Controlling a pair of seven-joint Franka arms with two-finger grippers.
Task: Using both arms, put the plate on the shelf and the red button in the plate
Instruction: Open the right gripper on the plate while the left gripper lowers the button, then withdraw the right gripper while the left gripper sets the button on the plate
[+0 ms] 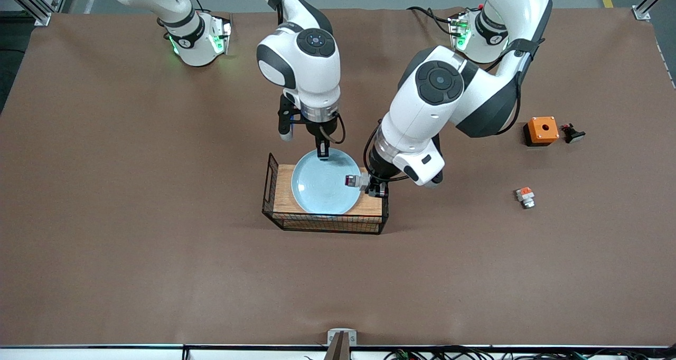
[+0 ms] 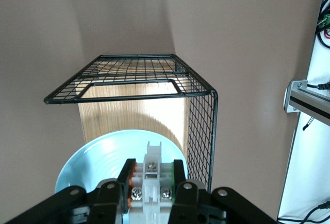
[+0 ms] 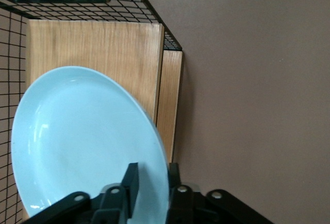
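The pale blue plate (image 1: 323,183) is over the wooden board of a black wire basket (image 1: 272,191). My right gripper (image 1: 322,153) is opening on the plate's rim at the edge farthest from the front camera. The right wrist view shows the right gripper (image 3: 153,178) with its fingers apart at the rim of the plate (image 3: 82,136). My left gripper (image 1: 365,182) is shut on the red button (image 1: 352,180) and holds it sideways over the plate's edge, at the left arm's end. In the left wrist view the left gripper (image 2: 150,176) clamps the button's white body (image 2: 151,157) above the plate (image 2: 95,157).
The wooden board (image 3: 98,44) fills the basket's floor, with wire walls (image 2: 201,121) around it. Toward the left arm's end of the table lie an orange box with a hole (image 1: 542,130), a small black part (image 1: 573,133) and a small white piece with an orange-red block (image 1: 525,196).
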